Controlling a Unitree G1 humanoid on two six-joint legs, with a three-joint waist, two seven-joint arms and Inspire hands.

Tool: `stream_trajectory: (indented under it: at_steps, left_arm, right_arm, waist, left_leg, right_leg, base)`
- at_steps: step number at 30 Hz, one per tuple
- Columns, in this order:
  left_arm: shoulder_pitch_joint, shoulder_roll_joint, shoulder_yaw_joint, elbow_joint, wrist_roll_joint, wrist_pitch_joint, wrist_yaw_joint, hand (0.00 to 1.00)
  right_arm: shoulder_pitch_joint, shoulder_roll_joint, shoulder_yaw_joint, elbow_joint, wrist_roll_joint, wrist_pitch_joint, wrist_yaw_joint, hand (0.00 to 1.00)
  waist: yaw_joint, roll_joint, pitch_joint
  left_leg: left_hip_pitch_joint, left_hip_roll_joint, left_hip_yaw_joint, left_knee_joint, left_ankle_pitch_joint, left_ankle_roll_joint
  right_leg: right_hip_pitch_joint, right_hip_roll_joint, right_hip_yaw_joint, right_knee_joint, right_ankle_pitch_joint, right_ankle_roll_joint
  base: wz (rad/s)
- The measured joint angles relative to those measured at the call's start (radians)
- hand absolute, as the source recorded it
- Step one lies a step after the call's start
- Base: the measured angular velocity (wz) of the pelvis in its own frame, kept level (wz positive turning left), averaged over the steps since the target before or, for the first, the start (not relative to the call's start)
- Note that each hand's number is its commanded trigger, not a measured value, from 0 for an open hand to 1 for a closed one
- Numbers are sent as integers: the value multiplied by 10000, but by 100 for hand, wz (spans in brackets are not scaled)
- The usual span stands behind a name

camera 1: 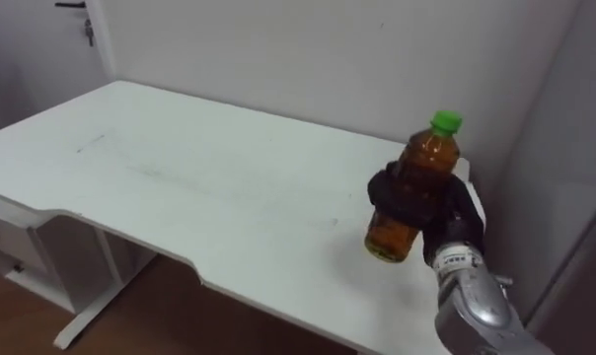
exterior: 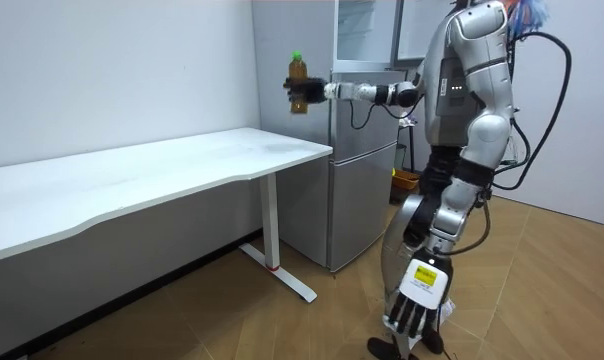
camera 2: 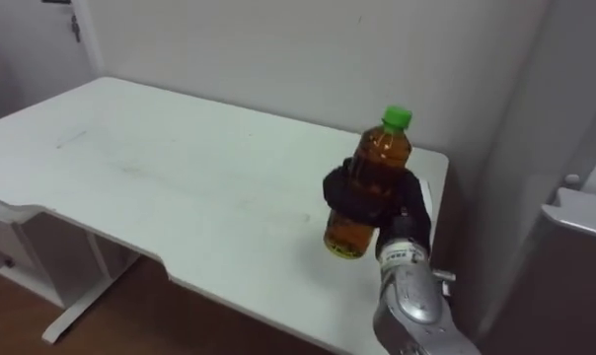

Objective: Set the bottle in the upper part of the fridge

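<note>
Bottle [camera 1: 431, 158]: amber contents, green cap, held clear of the counter [camera 1: 180, 168] and not touching it. Its long axis is close to vertical, cap uppermost and base downward. In the eye views the cap end leans slightly toward the robot's right, while in the room view it reads as nearly upright. Right hand [camera 1: 454, 219]: dark fingers curled round the middle of the bottle, gripping it firmly, with the cap and shoulder showing above the fingers and the base below them. The right arm is bent at the elbow, with the forearm held out level. In the eye views the bottle hangs over the counter's right end, by the wall. In the room view it sits high above the counter top and in front of the upper left part of the grey fridge [exterior: 362, 200]. The robot stands upright on the wooden floor in front of the fridge. Left hand [exterior: 414, 305]: hanging low by the leg, fingers relaxed and pointing down, holding nothing.
</note>
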Motion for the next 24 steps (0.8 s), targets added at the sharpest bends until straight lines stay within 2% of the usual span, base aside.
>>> stream_trajectory:
  at_steps: [2, 4, 5, 6, 11, 14, 19, 24]
  left_arm:
    - [65, 64, 211, 63, 3, -2, 0, 0]
    - [54, 78, 455, 176, 5, -9, 1, 0]
    - [52, 76, 567, 177, 20, -10, 0, 0]
    - [50, 78, 590, 180, 19, -11, -1, 0]
    - [83, 88, 780, 189, 15, 19, -23, 0]
    - [178, 70, 800, 168, 13, 11, -32, 0]
    - [314, 43, 1022, 168, 26, -12, -20, 0]
    - [345, 84, 1223, 228, 23, -92, 97, 0]
  right_arm:
    - [326, -222, 0, -623, -23, 0, 329, 100]
    - [450, -341, -29, -866, -349, 2, 600, 100]
    - [506, -398, -106, -982, -612, 26, 825, 100]
    - [612, -402, -253, -1169, -890, 119, 953, 100]
    - [730, -671, -427, -1772, -1690, 310, 1275, 100]
    - [729, -699, -540, -2234, -1931, 373, 1415, 100]
    - [727, -779, -1248, -3020, -1990, 419, 1545, 100]
    - [727, -1537, -1697, -3638, -1983, 420, 1560, 100]
  waist:
    - [-143, -84, -45]
    - [-449, -151, -94]
    - [-657, -180, -105]
    - [-713, -182, -110]
    - [-903, -173, -110]
    - [-947, -177, -113]
    - [-1049, -210, -139]
    - [-1221, -201, -127]
  left_leg:
    - [322, 3, 70, -152, -3, 2]
    - [491, 4, 95, -233, -18, 5]
    - [554, 5, 125, -227, -22, 9]
    - [593, 16, 185, -226, -59, 10]
    - [716, 92, 400, -217, -89, -38]
    - [730, 159, 559, -216, -95, -49]
    - [735, 177, 572, -227, -74, -27]
    - [818, 180, 595, -251, -77, -25]
  right_leg:
    - [234, -3, 38, -3, 3, 5]
    - [388, 5, 121, -13, -5, 18]
    - [428, 31, 284, -32, 1, 29]
    - [462, 66, 452, -97, 16, 49]
    - [458, 132, 743, -131, 135, 15]
    - [407, 219, 950, -137, 180, -20]
    - [322, 235, 1091, -131, 184, -27]
    - [396, 237, 1093, -158, 186, -28]
  base:
    - [-13]
    - [-10]
    - [-9]
    - [-17]
    - [-19]
    - [-15]
    - [-1]
    - [0]
